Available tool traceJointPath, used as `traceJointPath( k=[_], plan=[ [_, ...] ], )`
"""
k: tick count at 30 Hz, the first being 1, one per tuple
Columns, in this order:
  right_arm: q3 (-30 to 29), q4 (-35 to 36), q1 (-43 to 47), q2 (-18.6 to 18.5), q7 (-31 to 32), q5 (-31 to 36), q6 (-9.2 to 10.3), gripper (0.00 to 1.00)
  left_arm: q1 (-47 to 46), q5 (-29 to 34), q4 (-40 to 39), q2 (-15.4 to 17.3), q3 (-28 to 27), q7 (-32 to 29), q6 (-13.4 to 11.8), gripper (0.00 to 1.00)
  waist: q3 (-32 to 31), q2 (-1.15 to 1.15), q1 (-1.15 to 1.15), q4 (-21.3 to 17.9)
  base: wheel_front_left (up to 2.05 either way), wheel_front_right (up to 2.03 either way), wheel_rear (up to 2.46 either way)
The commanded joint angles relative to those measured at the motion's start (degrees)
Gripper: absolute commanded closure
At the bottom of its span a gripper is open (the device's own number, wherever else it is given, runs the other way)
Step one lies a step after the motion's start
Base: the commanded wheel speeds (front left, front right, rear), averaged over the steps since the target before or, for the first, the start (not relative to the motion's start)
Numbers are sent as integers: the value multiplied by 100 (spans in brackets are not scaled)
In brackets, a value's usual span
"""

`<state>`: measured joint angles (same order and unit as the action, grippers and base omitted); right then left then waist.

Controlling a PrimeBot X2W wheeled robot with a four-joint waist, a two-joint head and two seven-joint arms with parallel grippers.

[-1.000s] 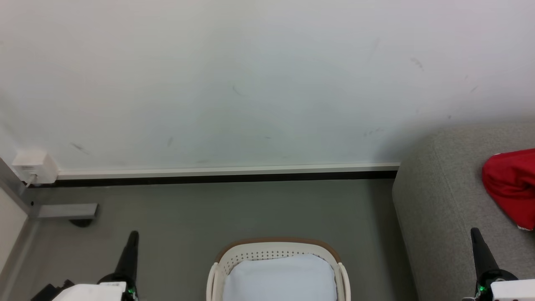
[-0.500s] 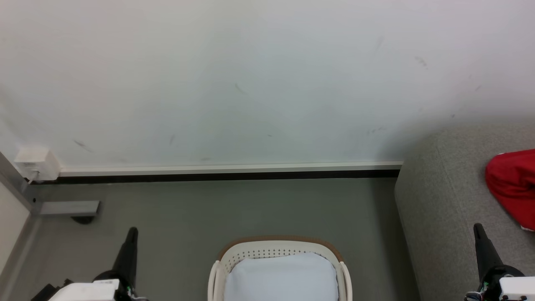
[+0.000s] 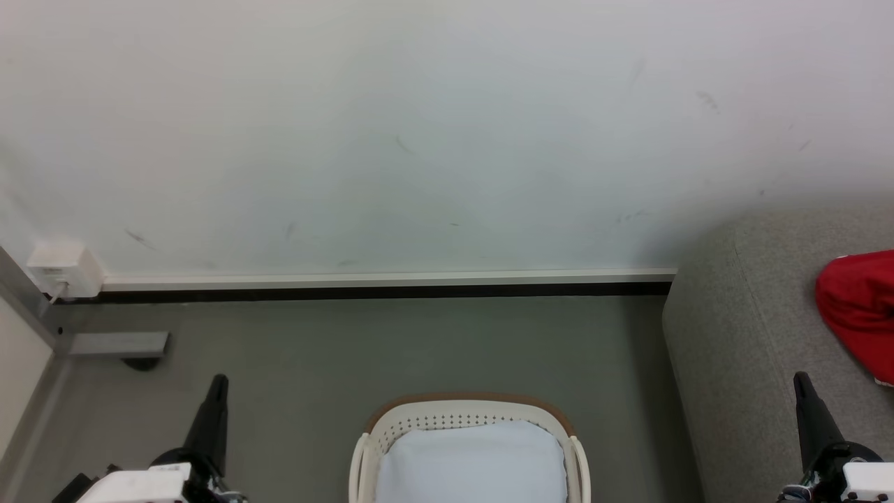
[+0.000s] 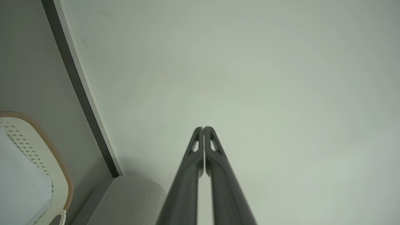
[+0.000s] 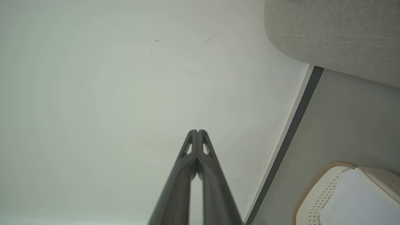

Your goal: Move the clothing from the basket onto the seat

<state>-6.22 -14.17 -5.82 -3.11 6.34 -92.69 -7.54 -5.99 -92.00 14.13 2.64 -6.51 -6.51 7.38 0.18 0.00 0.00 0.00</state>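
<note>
The cream-white perforated basket [image 3: 461, 419] with a brown rim stands on the floor at the bottom middle of the head view, holding a pale bluish-white flat pad [image 3: 471, 461]. A bright red garment [image 3: 858, 311] lies on the light grey sofa seat [image 3: 747, 335] at the right edge. The striped garment is out of view. My left gripper [image 3: 218, 383] is shut and empty at the lower left, left of the basket. My right gripper [image 3: 800, 381] is shut and empty over the sofa's front. The basket [image 4: 37, 150] and sofa [image 4: 131, 200] show in the left wrist view, and the basket [image 5: 315, 193] and sofa [image 5: 337, 34] in the right wrist view.
A white wall [image 3: 419, 140] with a white and black skirting strip [image 3: 384, 288] runs behind the grey floor [image 3: 391, 349]. A white socket box [image 3: 59, 269] and a grey metal foot [image 3: 115, 344] sit at the far left.
The whole head view has shifted slightly, so the camera moved. Both grippers have stayed about in place, staying shut. The garment and basket lie as before.
</note>
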Motion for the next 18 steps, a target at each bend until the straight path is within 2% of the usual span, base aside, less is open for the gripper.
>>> traceJointPath(
  k=[1, 18],
  plan=[
    [-25, 30, -71, 6, 11, 7, 10, 100, -48, -75, -20, 44, -13, -28, 21, 100, 0, 0, 0, 0, 0, 0, 0],
    [-33, 29, -72, 12, 13, 19, 10, 100, -47, -76, -20, 43, -11, -27, 21, 100, 0, 0, 0, 0, 0, 0, 0]
  ],
)
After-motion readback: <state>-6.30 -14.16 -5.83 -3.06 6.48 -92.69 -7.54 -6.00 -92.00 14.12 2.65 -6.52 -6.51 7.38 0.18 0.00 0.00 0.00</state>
